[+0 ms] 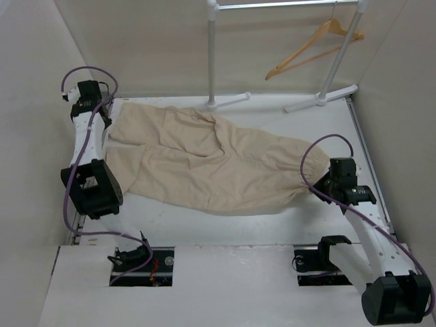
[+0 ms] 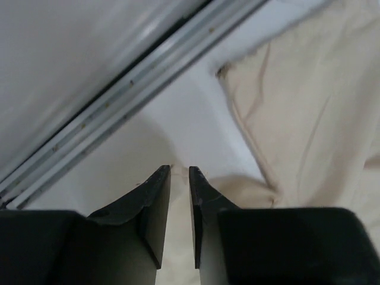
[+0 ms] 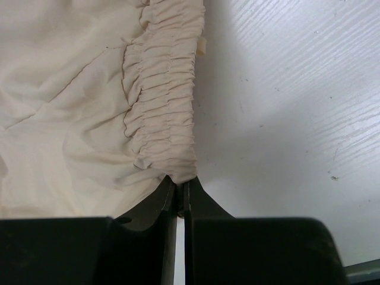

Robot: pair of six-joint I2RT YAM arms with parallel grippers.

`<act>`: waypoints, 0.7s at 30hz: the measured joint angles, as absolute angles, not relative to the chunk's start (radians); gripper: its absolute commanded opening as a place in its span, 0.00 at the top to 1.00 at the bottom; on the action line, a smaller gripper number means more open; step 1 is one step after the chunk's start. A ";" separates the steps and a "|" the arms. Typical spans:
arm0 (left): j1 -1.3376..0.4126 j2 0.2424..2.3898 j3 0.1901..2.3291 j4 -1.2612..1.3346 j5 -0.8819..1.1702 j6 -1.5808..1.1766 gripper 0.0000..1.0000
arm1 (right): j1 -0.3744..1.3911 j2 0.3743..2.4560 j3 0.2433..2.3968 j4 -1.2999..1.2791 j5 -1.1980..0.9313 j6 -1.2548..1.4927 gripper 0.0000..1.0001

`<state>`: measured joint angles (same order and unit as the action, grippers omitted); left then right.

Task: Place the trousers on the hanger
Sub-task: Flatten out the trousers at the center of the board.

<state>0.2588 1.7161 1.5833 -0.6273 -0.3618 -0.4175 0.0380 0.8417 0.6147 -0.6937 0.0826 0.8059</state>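
Your trousers (image 1: 204, 163) lie spread on the bench (image 1: 231, 228) just before the rack (image 1: 212, 61), where the hanger (image 1: 310, 49) hangs. Your right pincer (image 3: 180, 185) is clamped on their waist corner. Your left pincer (image 2: 180, 173) stands nearly closed at a leg hem; it holds no cloth.

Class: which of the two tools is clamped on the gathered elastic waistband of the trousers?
The right tool, pinching the ruffled waistband corner of the trousers. The left tool sits at the opposite, leg end, beside a hem.
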 measured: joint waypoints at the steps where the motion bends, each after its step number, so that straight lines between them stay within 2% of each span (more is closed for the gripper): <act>1: 0.272 1.762 1.639 -0.635 -0.366 -0.416 0.56 | 0.035 0.840 0.617 -0.696 0.083 0.804 1.00; 3: 0.297 1.825 1.707 -0.640 -0.369 -0.416 0.33 | 0.032 0.838 0.625 -0.704 0.083 0.802 1.00; 4: 0.306 1.836 1.713 -0.640 -0.370 -0.421 0.28 | 0.031 0.838 0.627 -0.706 0.083 0.801 1.00; 6: 0.321 1.818 1.662 -0.630 -0.374 -0.436 0.29 | 0.031 0.834 0.628 -0.707 0.083 0.800 1.00; 8: 0.316 1.737 1.523 -0.589 -0.372 -0.454 0.35 | 0.031 0.831 0.628 -0.708 0.083 0.800 1.00; 13: 0.197 1.343 1.030 -0.543 -0.344 -0.545 0.52 | 0.031 0.831 0.628 -0.707 0.082 0.800 1.00; 15: 0.156 1.173 0.863 -0.542 -0.327 -0.590 0.56 | 0.032 0.831 0.628 -0.707 0.082 0.800 1.00; 17: 0.169 1.046 0.740 -0.554 -0.321 -0.630 0.55 | 0.037 0.831 0.628 -0.707 0.081 0.800 1.00; 21: 0.309 0.956 0.614 -0.567 -0.317 -0.674 0.41 | 0.061 0.831 0.628 -0.707 0.081 0.800 1.00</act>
<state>0.3092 0.9558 0.6140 -0.5674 -0.3168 -0.6739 0.0612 0.8310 0.6277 -0.7074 0.0811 0.7998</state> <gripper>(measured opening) 0.531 0.095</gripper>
